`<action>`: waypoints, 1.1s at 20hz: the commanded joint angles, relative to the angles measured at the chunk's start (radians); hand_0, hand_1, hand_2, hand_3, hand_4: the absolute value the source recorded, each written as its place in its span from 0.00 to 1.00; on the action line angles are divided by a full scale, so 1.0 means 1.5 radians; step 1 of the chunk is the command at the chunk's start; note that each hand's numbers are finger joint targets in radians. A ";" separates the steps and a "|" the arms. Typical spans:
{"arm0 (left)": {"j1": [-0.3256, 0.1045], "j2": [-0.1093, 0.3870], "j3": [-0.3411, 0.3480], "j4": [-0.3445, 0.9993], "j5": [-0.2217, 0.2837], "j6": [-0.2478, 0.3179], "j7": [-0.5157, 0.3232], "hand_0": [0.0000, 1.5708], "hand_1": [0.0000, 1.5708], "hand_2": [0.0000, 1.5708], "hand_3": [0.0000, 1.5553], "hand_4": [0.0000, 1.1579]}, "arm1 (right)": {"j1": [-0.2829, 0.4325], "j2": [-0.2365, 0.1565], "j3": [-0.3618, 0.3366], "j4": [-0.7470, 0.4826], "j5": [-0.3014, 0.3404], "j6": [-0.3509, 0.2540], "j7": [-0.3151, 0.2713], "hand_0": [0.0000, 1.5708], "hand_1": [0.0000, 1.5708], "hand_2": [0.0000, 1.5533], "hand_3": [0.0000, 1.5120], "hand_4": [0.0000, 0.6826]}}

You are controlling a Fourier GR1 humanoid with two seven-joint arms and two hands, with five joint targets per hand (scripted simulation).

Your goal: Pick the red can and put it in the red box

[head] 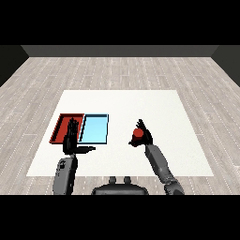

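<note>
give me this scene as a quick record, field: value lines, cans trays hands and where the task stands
red can: off to the right of both trays, at the right hand
right hand: fingers open at the red can
left hand: fingers straight, over the red tray's near right part, holding nothing
red tray: left of the pair, no can in it
light blue tray: right beside the red tray, nothing in it
table: white, carries both trays
task stage: can about to be grasped, not yet in the red tray
</note>
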 commanded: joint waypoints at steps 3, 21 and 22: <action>-0.003 -0.007 -0.005 -0.014 0.011 0.000 0.017 0.00 0.00 0.00 0.00 0.00 | 0.019 0.004 0.047 0.005 -0.001 -0.038 -0.031 0.00 0.00 0.00 0.00 0.00; 0.010 -0.004 -0.019 -0.055 -0.008 0.021 0.046 0.00 0.00 0.00 0.00 0.00 | -0.046 0.004 0.048 0.033 0.033 -0.208 0.007 0.94 0.94 0.93 0.92 0.88; 0.009 -0.004 -0.019 -0.026 0.001 0.002 0.025 0.00 0.00 0.00 0.00 0.00 | -0.004 0.004 0.083 -0.013 0.032 -0.219 0.012 0.94 0.94 0.93 0.92 0.87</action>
